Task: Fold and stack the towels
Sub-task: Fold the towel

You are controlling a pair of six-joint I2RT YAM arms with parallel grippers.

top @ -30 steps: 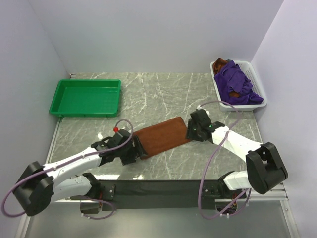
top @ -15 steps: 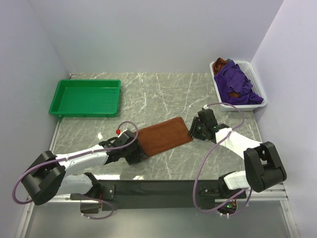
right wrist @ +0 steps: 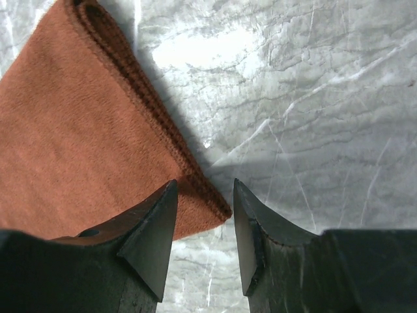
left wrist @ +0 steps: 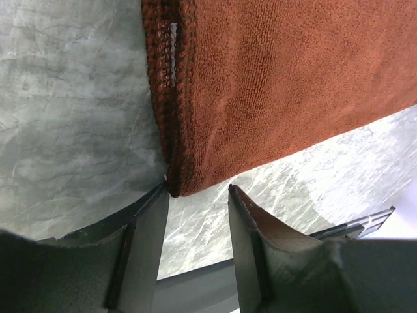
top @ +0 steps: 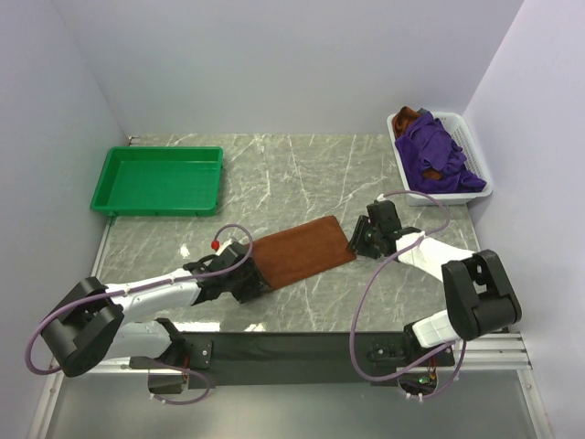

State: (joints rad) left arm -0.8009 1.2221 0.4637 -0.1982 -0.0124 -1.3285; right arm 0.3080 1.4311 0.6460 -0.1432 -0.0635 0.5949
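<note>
One rust-brown towel (top: 302, 251) lies folded flat and slanted in the middle of the marble table. My left gripper (top: 251, 280) sits low at its near-left corner. In the left wrist view the towel (left wrist: 273, 85) ends in a corner that touches the left finger (left wrist: 146, 235), with bare table showing between the jaws of the gripper (left wrist: 197, 192). My right gripper (top: 358, 240) is at the towel's right end. There the towel (right wrist: 71, 143) has its corner lying between the spread tips of the gripper (right wrist: 204, 189). Both grippers are open and neither pinches cloth.
A green tray (top: 155, 212) stands at the back left. A white basket (top: 482, 174) at the back right holds crumpled purple and brown towels (top: 437, 151). A black rail (top: 292, 347) runs along the near edge between the arm bases.
The left gripper has narrowed its jaws and slid in against the towel's near-left corner. The right gripper narrowed slightly and settled at the right end. The towel stayed in the same place.
</note>
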